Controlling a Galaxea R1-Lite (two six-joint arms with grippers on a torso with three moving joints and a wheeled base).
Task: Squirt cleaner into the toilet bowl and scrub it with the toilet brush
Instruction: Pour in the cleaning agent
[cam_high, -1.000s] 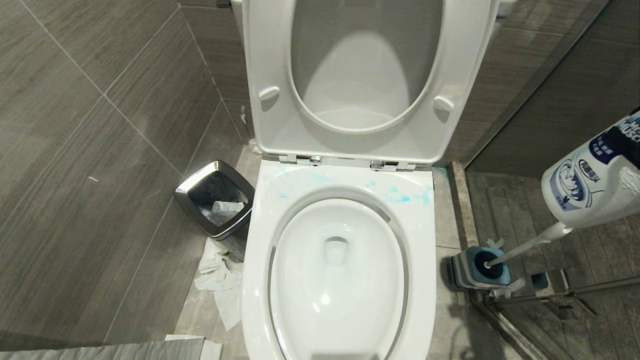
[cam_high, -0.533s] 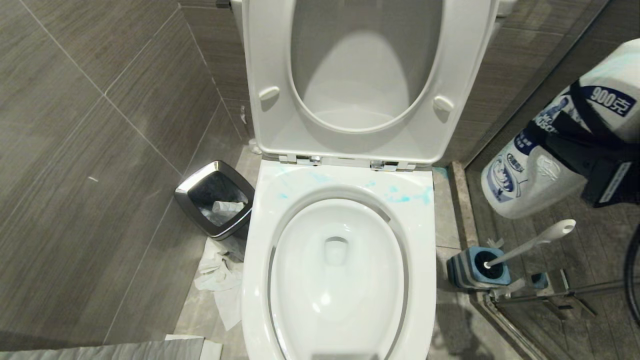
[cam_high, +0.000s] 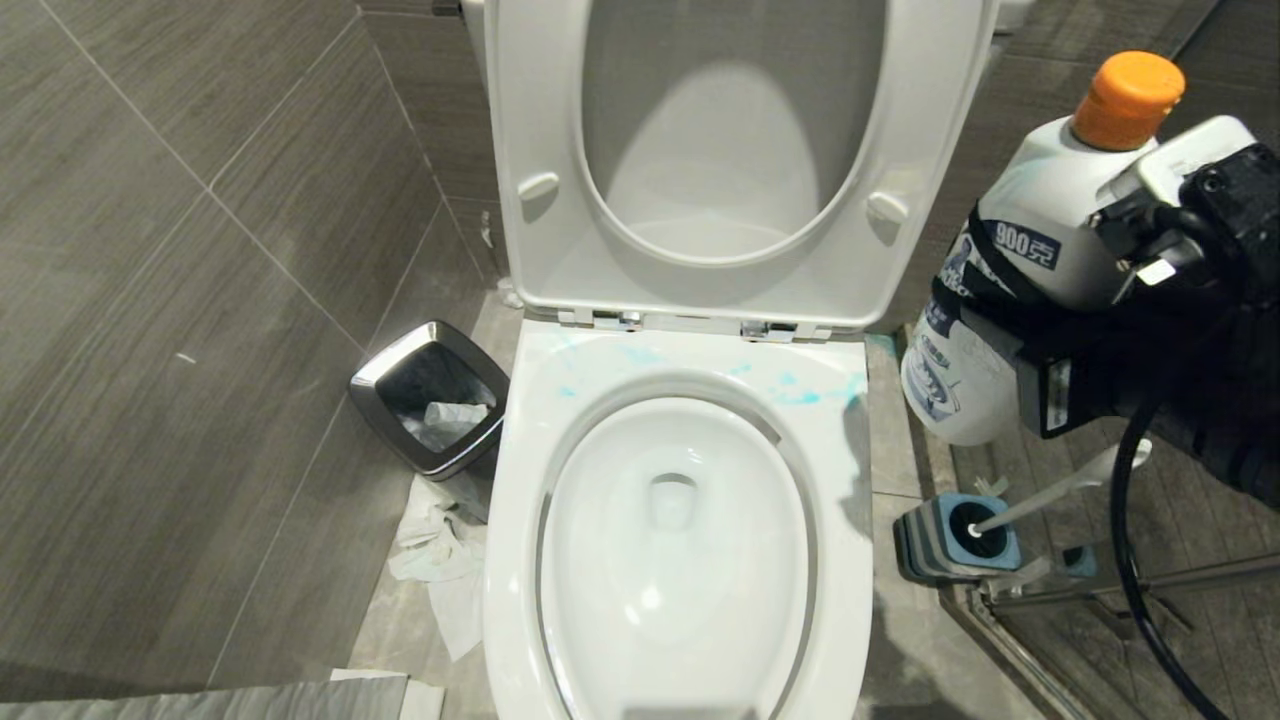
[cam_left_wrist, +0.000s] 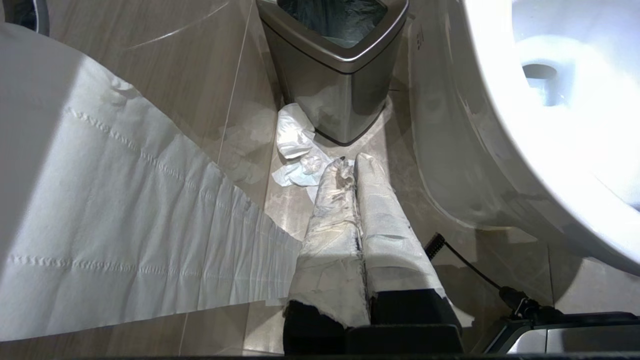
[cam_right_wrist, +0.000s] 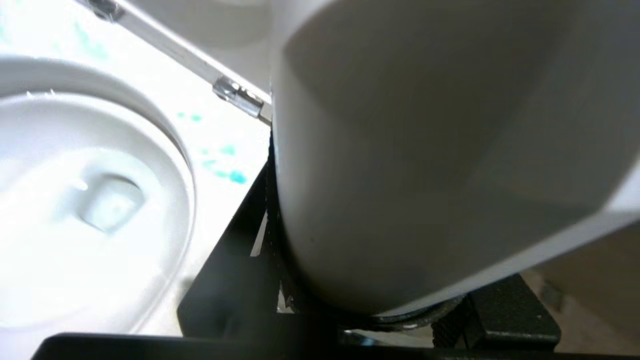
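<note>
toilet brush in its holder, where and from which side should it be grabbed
Grip the toilet brush high on its slim white handle near the rounded tip, fingers across the shaft. It leans away from the toilet bowl, bristles down in the holder, so come from above.

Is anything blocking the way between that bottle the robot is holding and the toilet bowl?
Nothing visible does. The right gripper holds the cleaner bottle, orange cap on, off the right of the toilet bowl. Seat and lid are up; the bowl lies open.
</note>
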